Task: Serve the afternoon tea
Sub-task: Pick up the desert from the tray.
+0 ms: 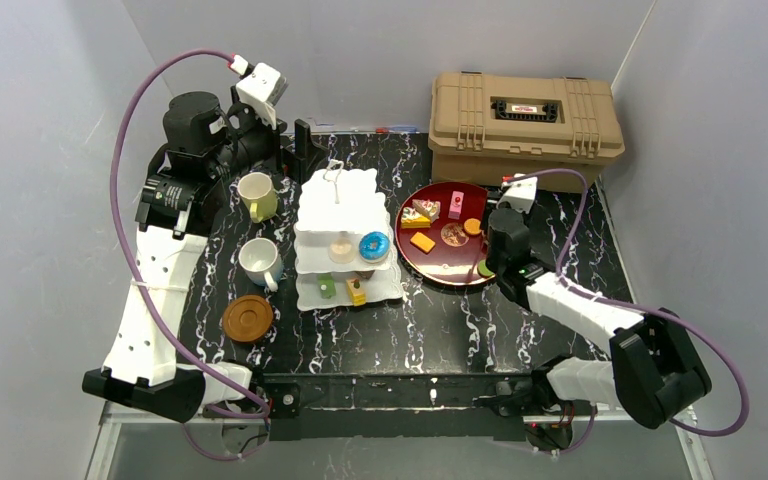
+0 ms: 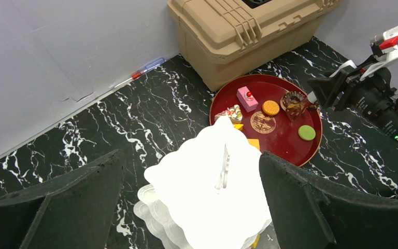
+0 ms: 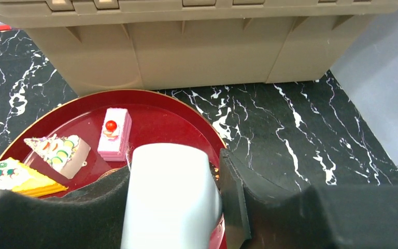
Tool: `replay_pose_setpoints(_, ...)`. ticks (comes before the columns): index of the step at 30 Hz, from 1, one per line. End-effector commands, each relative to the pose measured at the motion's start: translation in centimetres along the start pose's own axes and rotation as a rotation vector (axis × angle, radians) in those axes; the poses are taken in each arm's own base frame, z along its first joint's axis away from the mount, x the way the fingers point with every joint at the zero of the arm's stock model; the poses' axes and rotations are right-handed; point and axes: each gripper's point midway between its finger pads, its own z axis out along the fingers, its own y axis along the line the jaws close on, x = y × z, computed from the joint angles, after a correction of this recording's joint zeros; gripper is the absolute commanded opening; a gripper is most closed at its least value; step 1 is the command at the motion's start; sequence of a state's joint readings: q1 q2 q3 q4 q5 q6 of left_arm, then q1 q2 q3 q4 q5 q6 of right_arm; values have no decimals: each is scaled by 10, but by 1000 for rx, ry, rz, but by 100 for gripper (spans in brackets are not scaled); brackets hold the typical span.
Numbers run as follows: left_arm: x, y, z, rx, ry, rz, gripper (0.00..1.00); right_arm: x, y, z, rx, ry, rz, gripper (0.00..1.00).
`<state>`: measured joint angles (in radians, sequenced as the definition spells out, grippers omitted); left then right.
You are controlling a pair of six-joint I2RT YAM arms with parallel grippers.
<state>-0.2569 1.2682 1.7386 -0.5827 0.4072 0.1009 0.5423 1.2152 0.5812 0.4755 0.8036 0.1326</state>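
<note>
The white three-tier cake stand (image 1: 345,200) stands mid-table, with a blue donut (image 1: 373,245) on its middle tier and small green and yellow pastries on the bottom one. A yellow-green mug (image 1: 257,195), a white mug (image 1: 260,262) and a brown coaster (image 1: 247,317) sit to its left. My left gripper (image 2: 192,161) hangs open above the stand's top tier (image 2: 207,192), holding nothing. My right gripper (image 3: 173,207) is low over the red tray (image 1: 440,280). Its pads press both sides of a pale white pastry (image 3: 171,197) with brown crumbs at its edge.
The tan ribbed case (image 1: 525,120) stands right behind the tray. On the tray lie a pink cake (image 3: 114,135), two decorated slices (image 3: 57,153), an orange cookie (image 2: 271,108), a brown disc (image 2: 263,123) and a green disc (image 2: 306,133). Grey walls close in the table on three sides.
</note>
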Motion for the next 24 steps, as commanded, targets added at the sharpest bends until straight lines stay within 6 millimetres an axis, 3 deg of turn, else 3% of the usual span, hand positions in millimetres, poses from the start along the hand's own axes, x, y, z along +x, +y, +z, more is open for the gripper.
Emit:
replay_pose_setpoints(1,-6,-1,-8,-7,-27,17,99,-41,5,10,2,-111,29,52)
replay_pose_setpoints(7,-7,0,-9,-11,-29,20,99,-23,3,17,11,-88,43,59)
replay_pose_setpoints(15,-6,0,-9,-13,-25,21,99,-19,7,18,-24,-85,68,53)
replay_pose_setpoints(19,-6,-1,-8,-9,-25,17,99,-19,4,21,2,-82,36,67)
replay_pose_setpoints(24,-6,-1,-9,-10,-26,17,99,-15,2,23,13,-79,28,67)
